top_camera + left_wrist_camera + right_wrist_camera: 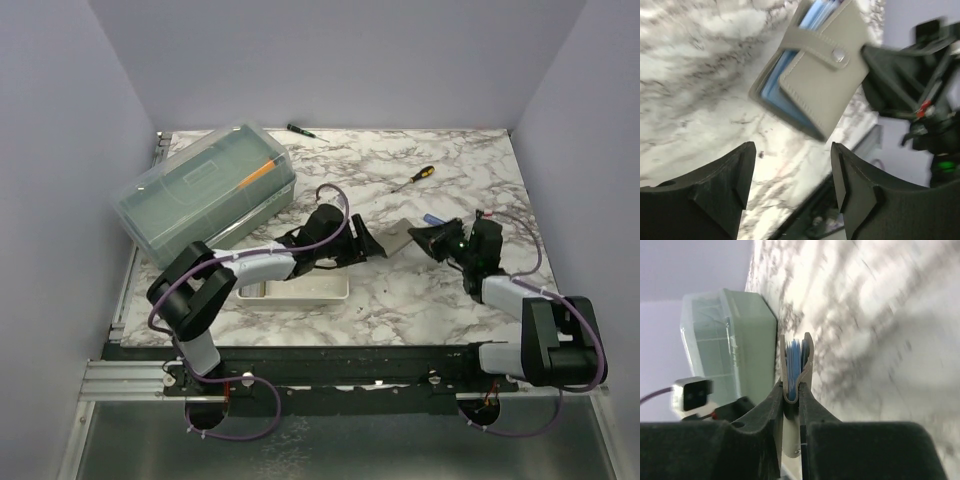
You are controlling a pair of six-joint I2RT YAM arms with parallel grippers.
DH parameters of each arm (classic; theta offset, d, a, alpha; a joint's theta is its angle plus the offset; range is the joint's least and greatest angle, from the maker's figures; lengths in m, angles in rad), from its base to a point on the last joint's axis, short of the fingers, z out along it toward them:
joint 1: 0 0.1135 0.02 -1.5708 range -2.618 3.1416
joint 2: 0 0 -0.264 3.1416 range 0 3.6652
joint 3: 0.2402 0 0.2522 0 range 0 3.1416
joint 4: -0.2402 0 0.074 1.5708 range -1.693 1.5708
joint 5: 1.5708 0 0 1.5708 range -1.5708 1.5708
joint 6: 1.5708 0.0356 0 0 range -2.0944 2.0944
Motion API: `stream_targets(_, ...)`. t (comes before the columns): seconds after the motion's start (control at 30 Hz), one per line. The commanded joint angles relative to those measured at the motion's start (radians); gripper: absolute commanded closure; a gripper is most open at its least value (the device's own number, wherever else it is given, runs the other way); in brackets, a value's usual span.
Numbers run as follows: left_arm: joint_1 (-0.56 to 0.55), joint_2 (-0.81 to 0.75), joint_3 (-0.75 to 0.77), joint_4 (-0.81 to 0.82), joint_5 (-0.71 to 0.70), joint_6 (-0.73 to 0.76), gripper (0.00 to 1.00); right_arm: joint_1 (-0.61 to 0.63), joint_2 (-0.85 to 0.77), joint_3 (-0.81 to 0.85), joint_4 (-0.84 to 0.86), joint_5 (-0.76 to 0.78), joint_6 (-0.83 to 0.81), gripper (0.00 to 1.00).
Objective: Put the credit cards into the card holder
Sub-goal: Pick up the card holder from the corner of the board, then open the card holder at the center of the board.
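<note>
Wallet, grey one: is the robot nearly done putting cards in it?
Nearly done, it seems: the small grey folding wallet has blue card edges inside and its strap snapped shut. The right tool pinches it; the left tool stands open, apart. Left, probably: setting it down.

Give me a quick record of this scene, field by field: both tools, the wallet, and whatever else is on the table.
left tool: open, empty, facing wallet
right tool: shut on wallet
wallet: strap over front cover, blue edges inside
box: far left, lid on
tray: by left arm
screwdriver: beyond wallet
second screwdriver: far edge
</note>
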Motion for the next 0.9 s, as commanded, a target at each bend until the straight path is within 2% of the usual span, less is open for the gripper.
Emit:
stream_targets(0.0,0.003,-0.095,0.111,-0.329,-0.169,0.377,0.31,0.002,0.064,0.187,-0.099,-0.028,-0.479,1.00)
stream_targets(0.13,0.004,0.006,0.316,-0.455,-0.170,0.502,0.32,0.003,0.199,0.384,-0.275,-0.152,-0.717,1.00)
stream_targets(0.23,0.001,0.096,0.427,-0.485,-0.215,0.550,0.32,0.001,0.251,0.459,-0.348,-0.176,-0.775,1.00)
stream_targets(0.53,-0.040,0.375,0.758,-0.645,-0.395,0.682,0.34,0.002,0.309,0.496,-0.382,-0.205,-0.740,1.00)
stream_targets(0.87,-0.059,0.451,0.819,-0.676,-0.398,0.706,0.48,0.002,0.332,0.493,-0.351,-0.230,-0.711,1.00)
